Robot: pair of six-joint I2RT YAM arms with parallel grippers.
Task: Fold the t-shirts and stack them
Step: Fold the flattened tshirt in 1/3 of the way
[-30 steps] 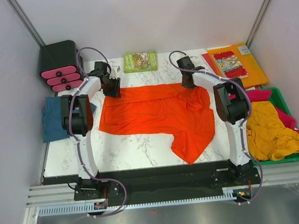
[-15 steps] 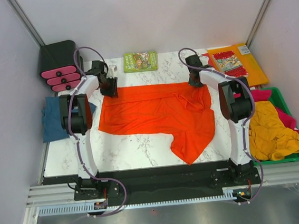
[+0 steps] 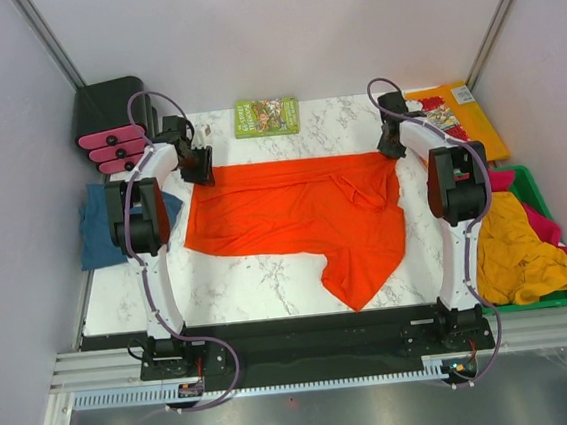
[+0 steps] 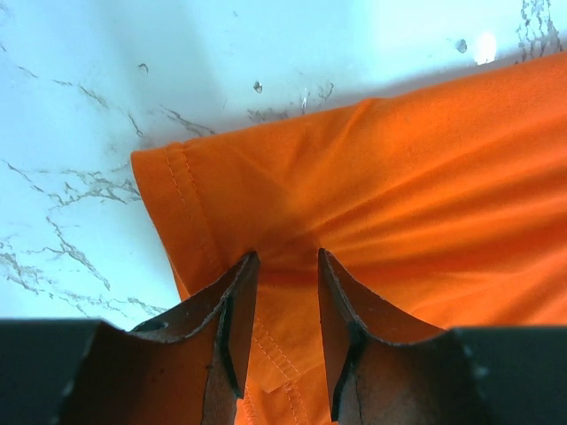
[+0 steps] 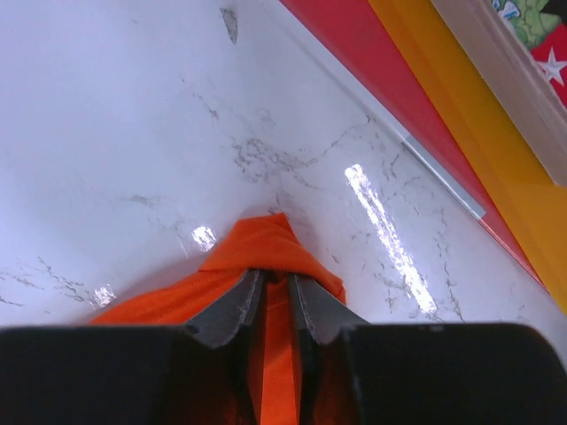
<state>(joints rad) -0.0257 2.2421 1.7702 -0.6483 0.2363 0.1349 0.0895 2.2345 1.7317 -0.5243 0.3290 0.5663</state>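
The orange-red t-shirt [image 3: 304,216] lies spread on the marble table [image 3: 221,289], its top edge pulled straight between the two grippers. My left gripper [image 3: 199,167] presses on the shirt near its top left corner. In the left wrist view its jaws [image 4: 288,255] stand partly closed with the orange cloth [image 4: 425,177] lying flat beneath them. My right gripper [image 3: 391,146] is at the top right corner. In the right wrist view it [image 5: 275,274] is shut on a bunched tip of the shirt [image 5: 266,243]. A teal-blue t-shirt [image 3: 94,226] lies on the table at its left edge.
A green bin [image 3: 553,297] at the right holds a mustard-yellow shirt [image 3: 513,246] and a magenta-pink one [image 3: 543,220]. An orange folder [image 3: 482,133] with a comic book [image 3: 442,115] lies at the back right, close to my right gripper. A green book [image 3: 266,116] and a black box [image 3: 111,114] sit at the back.
Both grippers have moved outward, the left to the left and the right to the right. The shirt's top edge has been drawn wider and straighter.
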